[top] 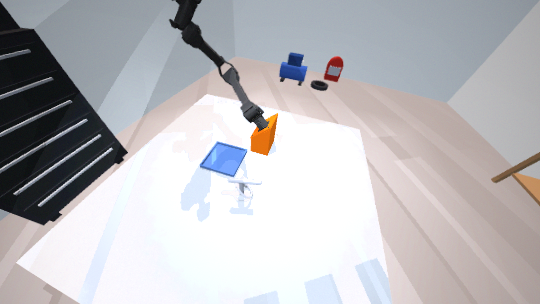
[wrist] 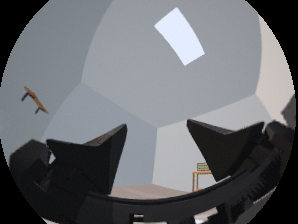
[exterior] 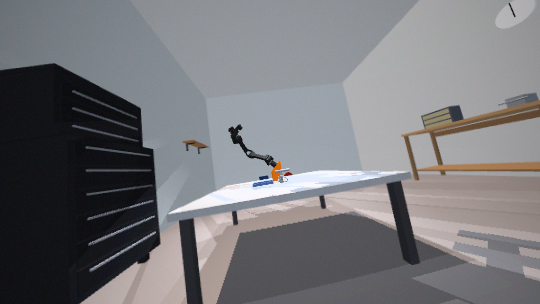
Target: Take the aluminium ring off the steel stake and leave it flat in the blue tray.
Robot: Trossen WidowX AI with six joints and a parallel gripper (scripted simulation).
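1. Pale walls and planked flooring surround a white table [top: 310,225] [exterior: 295,194], with a black drawer cabinet [top: 50,111] [exterior: 30,175] at the left of the top and exterior frames.

2. Near the centre of the top view I see the steel stake [top: 242,188] [exterior: 281,178] under its cross-bar [top: 250,182] [exterior: 283,170]. The ring [top: 252,193] [exterior: 287,179] appears to be around its foot; glare hides the tab and the exact contact from me. The blue tray [top: 217,171] [exterior: 262,184] sits just up and left of the stake.

3. My gripper [top: 186,11] [exterior: 234,129] [wrist: 157,124] is at the upper left of the top frame, well apart from the ring. Its fingers stand wide, with nothing between them; the wrist view shows only room behind them.

4. Swinging down carelessly, I could clip the orange block [top: 261,145] [exterior: 275,174] or the cross-bar, because both stand close to the work.

5. White on white could spoil my aim, so the fingers might miss the tab or pinch the stake.

6. Pulling straight up would probably jam the ring under the bar; it likely needs tilting and threading past one end. A loose grip could drop it against the tray's rim.
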